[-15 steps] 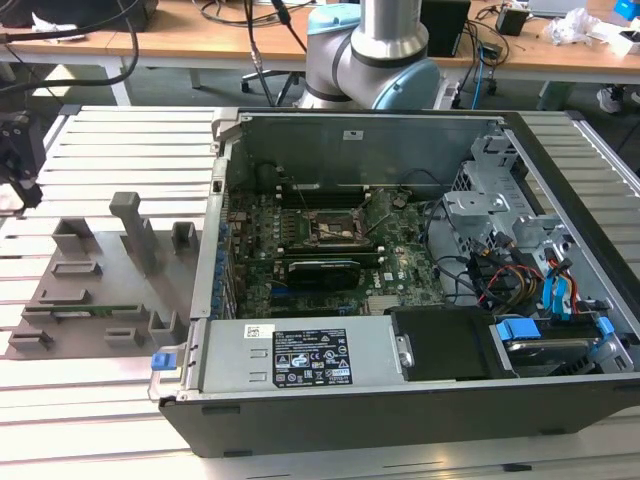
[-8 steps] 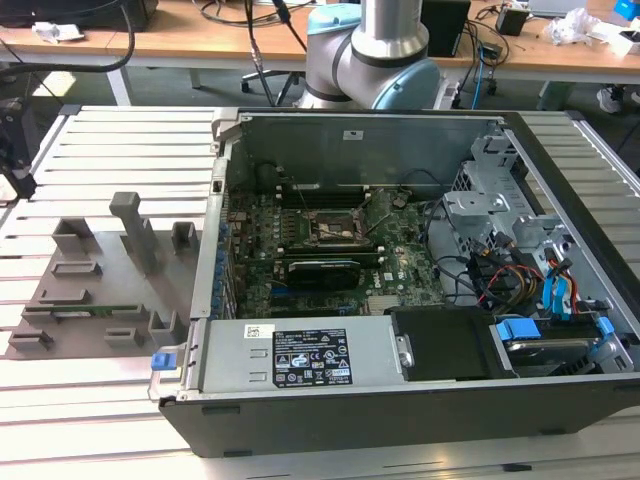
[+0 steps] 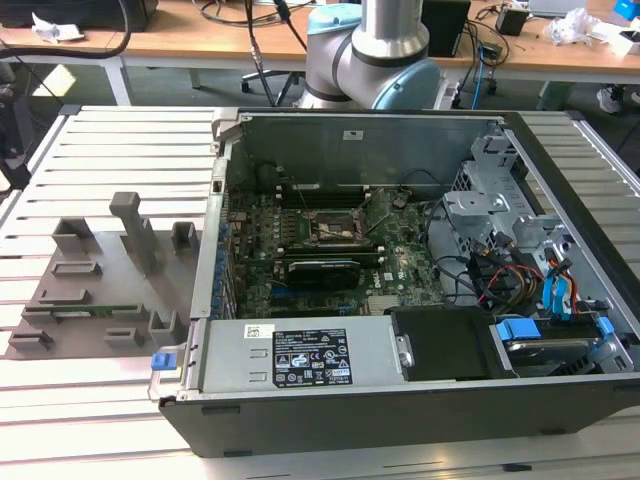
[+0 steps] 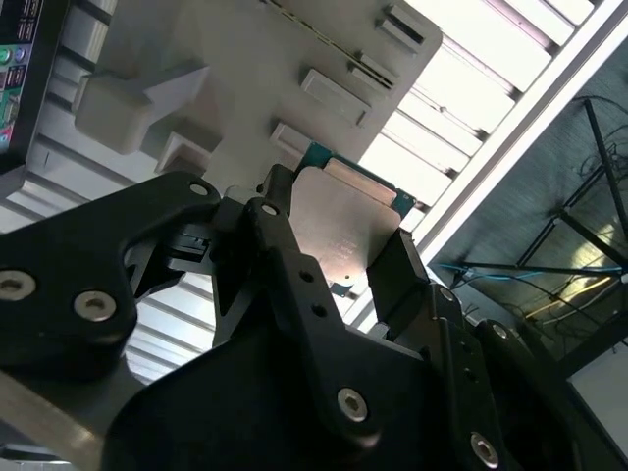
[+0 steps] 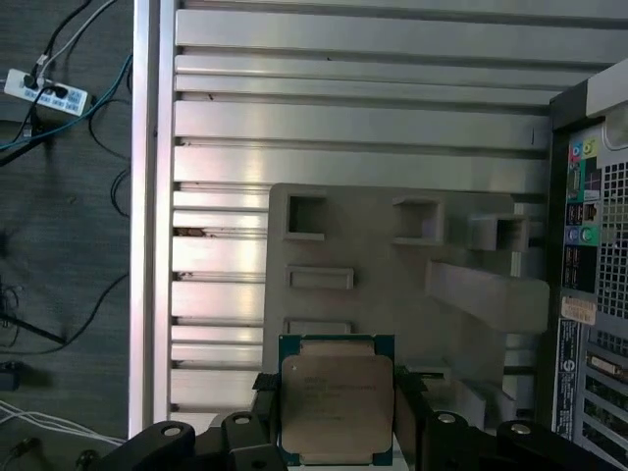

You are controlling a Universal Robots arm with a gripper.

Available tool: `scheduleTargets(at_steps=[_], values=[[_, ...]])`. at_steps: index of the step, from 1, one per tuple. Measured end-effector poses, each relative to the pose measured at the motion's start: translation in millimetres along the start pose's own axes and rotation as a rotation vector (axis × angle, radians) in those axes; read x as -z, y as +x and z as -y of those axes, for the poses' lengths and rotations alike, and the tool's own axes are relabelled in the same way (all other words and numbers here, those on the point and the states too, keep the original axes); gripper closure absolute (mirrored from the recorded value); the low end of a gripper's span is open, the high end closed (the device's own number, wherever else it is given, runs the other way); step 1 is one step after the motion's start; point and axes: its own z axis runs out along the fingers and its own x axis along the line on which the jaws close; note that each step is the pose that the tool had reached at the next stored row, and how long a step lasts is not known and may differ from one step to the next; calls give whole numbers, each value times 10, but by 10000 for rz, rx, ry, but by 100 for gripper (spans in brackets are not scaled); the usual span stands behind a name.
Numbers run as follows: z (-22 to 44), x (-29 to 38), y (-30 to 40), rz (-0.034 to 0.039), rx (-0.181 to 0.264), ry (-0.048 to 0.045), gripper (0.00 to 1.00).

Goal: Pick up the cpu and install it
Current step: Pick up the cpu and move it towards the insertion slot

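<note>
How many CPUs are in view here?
1: the cpu, gripped by the hand in both wrist views, over the grey fixture plate. Others could be hidden inside the computer case.

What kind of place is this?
Probably a robotics lab: a robot arm stands behind an open computer case on a slotted aluminium table, wooden desks run behind, and the end effector holds the cpu.

Matt silvery metal tops the cpu (image 5: 337, 404); fixture (image 5: 392, 294) matt grey plastic; table (image 5: 343, 128) shiny metal.
</note>
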Motion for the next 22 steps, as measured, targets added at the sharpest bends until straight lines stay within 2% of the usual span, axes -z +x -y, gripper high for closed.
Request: scheduleTargets(at_steps=[5, 21, 22], values=[[2, 73, -2, -1, 0, 0, 45], [12, 404, -9, 0, 0, 0, 45], [12, 404, -9, 2, 0, -2, 45]])
